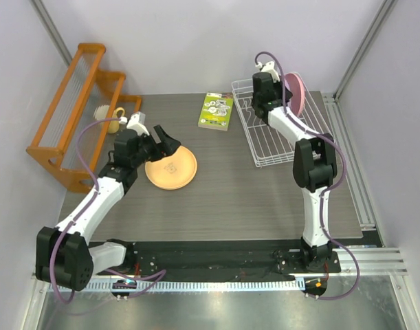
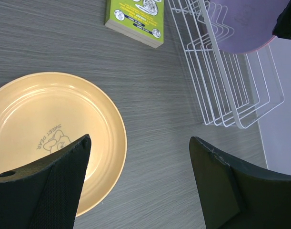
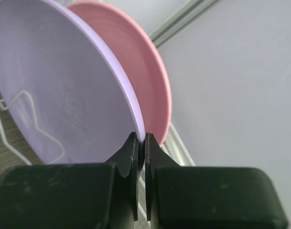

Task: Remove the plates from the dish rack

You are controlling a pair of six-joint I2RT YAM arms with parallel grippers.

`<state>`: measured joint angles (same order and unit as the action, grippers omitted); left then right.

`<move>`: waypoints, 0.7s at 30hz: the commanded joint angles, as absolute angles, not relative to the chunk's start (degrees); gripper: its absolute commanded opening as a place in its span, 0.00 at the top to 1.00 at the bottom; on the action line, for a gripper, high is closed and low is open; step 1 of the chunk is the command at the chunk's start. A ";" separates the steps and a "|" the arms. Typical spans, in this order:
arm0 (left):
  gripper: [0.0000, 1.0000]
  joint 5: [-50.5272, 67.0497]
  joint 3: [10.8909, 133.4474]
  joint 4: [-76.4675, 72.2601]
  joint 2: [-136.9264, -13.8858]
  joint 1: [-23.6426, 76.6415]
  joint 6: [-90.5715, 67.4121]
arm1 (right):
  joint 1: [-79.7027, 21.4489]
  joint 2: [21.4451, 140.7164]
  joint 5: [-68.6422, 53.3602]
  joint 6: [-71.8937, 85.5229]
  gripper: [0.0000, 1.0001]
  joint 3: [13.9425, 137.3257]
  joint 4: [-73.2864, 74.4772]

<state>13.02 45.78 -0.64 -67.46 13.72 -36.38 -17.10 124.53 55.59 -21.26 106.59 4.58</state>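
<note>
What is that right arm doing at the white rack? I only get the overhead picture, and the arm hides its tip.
Observer: Its wrist camera shows the right tool pinched shut on the rim of a lilac plate.
Operator: Lilac? I only see a pink plate.
Observer: The pink plate stands close behind the lilac one.
Operator: And that yellow plate by the left arm, anything on it?
Observer: The left wrist camera, looking past the open left tool, reads "SWEET DEAR" printed on the yellow plate above a small drawing.
</note>
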 commanded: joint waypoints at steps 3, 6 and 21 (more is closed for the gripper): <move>0.16 11.87 48.34 -2.29 -68.29 13.62 -35.95 | -20.65 121.64 68.46 -44.50 0.99 101.35 -30.33; 0.16 11.60 48.43 -1.67 -68.38 13.62 -35.86 | -21.36 121.82 70.57 -54.10 0.99 99.14 -43.88; 0.16 11.95 49.57 -1.40 -69.61 13.62 -35.95 | -23.64 106.37 67.36 -28.89 0.99 97.20 -15.59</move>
